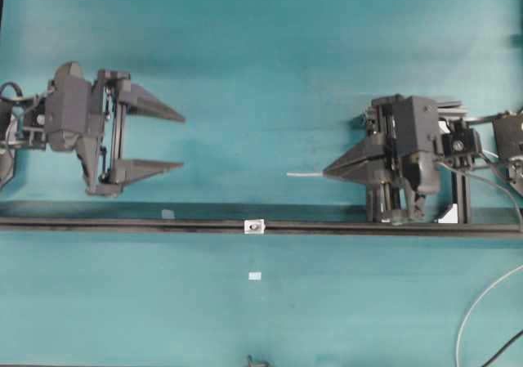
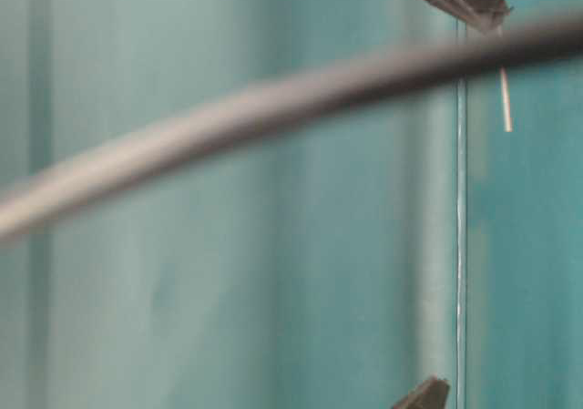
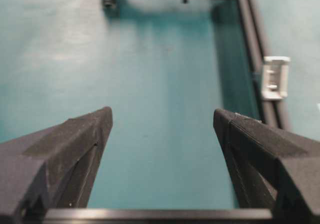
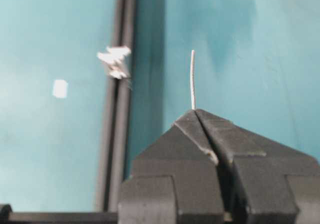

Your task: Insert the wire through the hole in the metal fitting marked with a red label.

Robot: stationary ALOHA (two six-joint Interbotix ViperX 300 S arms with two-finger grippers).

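Note:
The wire is a thin pale strand sticking out leftward from my right gripper, which is shut on it above the black rail. In the right wrist view the wire rises straight from the closed fingertips. The metal fitting, a small silvery bracket with a dark hole, sits on the rail, left of and below the wire's tip; it looks blurred in the right wrist view. My left gripper hangs open and empty at the left, with the fitting ahead to its right.
A small white patch lies on the teal mat below the fitting. A curved white cable and a black cable run at the lower right. A dark fitting sits at the bottom edge. A blurred cable crosses the table-level view.

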